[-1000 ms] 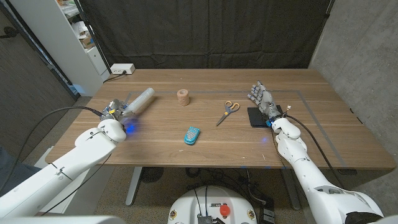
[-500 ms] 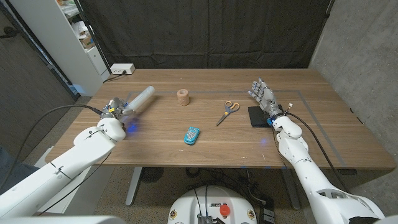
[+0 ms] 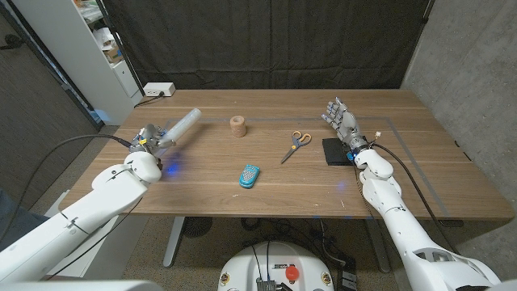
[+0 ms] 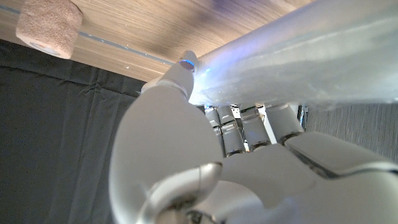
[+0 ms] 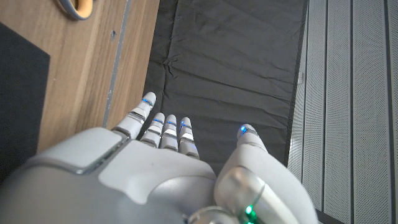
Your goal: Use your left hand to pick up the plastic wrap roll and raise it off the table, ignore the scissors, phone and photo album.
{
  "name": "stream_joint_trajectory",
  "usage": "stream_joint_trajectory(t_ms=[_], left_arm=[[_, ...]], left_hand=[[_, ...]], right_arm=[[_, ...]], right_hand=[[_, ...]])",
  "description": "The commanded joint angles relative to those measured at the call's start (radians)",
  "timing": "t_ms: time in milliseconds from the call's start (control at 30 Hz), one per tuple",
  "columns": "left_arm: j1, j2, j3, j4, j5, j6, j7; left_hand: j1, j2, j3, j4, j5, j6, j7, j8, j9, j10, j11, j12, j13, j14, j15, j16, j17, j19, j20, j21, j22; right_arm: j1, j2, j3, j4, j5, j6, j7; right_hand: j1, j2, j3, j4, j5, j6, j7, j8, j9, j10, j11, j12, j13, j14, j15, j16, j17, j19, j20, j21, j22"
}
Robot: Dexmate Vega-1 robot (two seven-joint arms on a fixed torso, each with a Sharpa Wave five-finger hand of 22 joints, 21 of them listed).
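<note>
Left robot hand (image 3: pixel 149 137) grips plastic wrap roll (image 3: pixel 182 125) near worktop (image 3: pixel 266 190) left edge, roll angled up, well left of scissors (image 3: pixel 296 145); right robot hand (image 3: pixel 342 123) spread, empty; no legible writing

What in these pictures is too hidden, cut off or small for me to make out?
- Plastic wrap roll: head view, its near end is hidden in the left hand; left wrist view, one end runs past the edge.
- Black flat thing: head view, partly covered by the right hand; phone or album, cannot tell.
- Scissors: right wrist view, cut off by the edge.
- Blue object: head view, too small to identify.
</note>
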Motion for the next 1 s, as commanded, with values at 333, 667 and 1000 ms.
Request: stream_joint_trajectory(t_ms=[333, 667, 1000], left_arm=[[0.046, 0.021, -0.057, -0.054, -0.017, -0.078, -0.036], [0.06, 0.03, -0.082, -0.077, -0.015, -0.083, -0.049], [0.062, 0.04, -0.098, -0.099, -0.006, -0.064, -0.058]], left_hand=[[0.111, 0.124, 0.044, 0.034, 0.015, 0.006, -0.005, 0.006, 0.009, 0.004, -0.007, -0.001, 0.007, 0.068, -0.062, 0.0, 0.012, 0.031, -0.04, 0.017, -0.002], [0.108, 0.124, 0.044, 0.034, 0.015, 0.007, -0.005, 0.007, 0.012, 0.003, -0.005, -0.002, 0.011, 0.069, -0.062, -0.003, 0.017, 0.026, -0.04, 0.024, -0.002], [0.104, 0.123, 0.044, 0.034, 0.016, 0.004, -0.005, 0.006, 0.014, 0.003, -0.002, -0.003, 0.015, 0.07, -0.06, -0.005, 0.021, 0.023, -0.039, 0.032, -0.003]], right_arm=[[-0.023, -0.023, -0.016, -0.067, 0.001, -0.018, -0.017], [-0.022, -0.025, -0.021, -0.069, 0.001, -0.022, -0.023], [-0.008, -0.022, -0.031, -0.046, -0.003, -0.011, -0.017]], right_hand=[[0.002, 0.009, 0.001, -0.007, -0.002, 0.015, -0.001, 0.003, 0.005, 0.01, 0.003, 0.004, 0.004, 0.011, -0.001, 0.005, 0.005, 0.014, 0.001, -0.003, 0.002], [0.001, 0.01, 0.001, -0.007, -0.002, 0.014, -0.002, 0.002, 0.005, 0.011, 0.002, 0.004, 0.004, 0.012, -0.001, 0.005, 0.005, 0.015, 0.002, -0.004, 0.002], [0.001, 0.01, 0.001, -0.008, -0.002, 0.015, -0.001, 0.002, 0.005, 0.013, 0.003, 0.005, 0.004, 0.013, -0.001, 0.005, 0.006, 0.016, 0.002, -0.005, 0.002]])
